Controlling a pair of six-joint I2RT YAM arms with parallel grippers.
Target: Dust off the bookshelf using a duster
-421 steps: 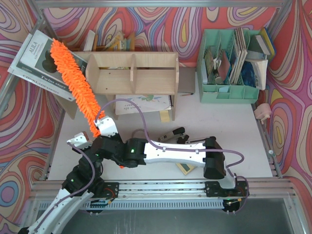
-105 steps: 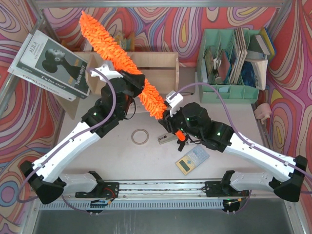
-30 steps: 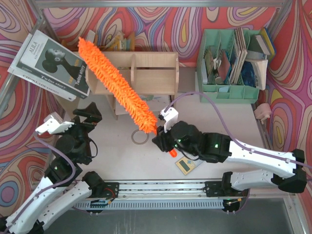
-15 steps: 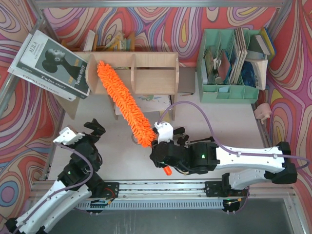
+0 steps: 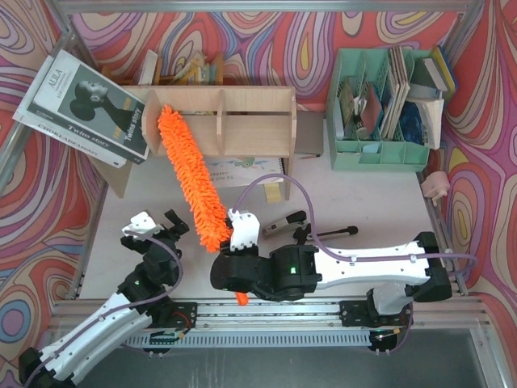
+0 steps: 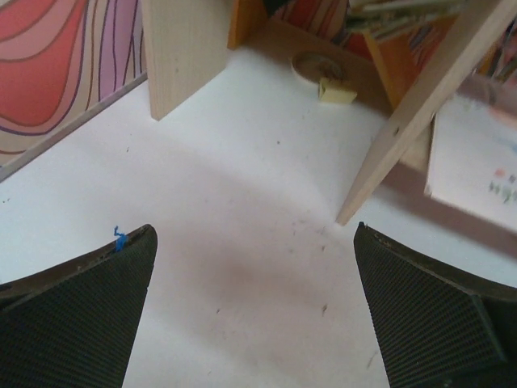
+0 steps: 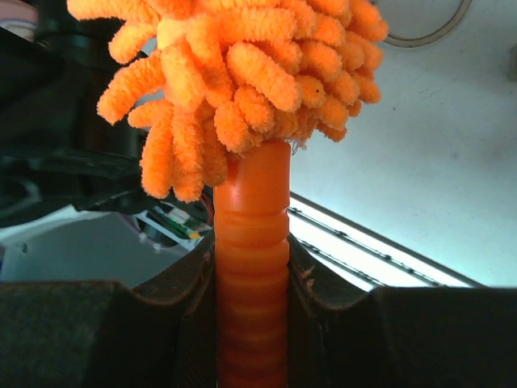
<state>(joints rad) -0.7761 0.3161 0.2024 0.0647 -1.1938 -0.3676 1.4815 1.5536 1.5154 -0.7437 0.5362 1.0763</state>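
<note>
Orange fluffy microfiber duster being clamped by right gripper at counter's front edge, tip at light plywood bookshelf; left gripper jaws being held wide.

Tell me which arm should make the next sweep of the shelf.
Right. The right gripper grips the duster, its head at the shelf's left bay; the left gripper is open, empty.

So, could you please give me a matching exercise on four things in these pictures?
1. long orange fluffy duster
2. wide light plywood bookshelf
3. mint-green slotted plastic file organizer
4. left gripper

A. open, holding nothing
B. back right corner
C. handle clamped by the right gripper
D. back centre, with a vertical divider

Pairs: 1-C, 2-D, 3-B, 4-A.
</note>
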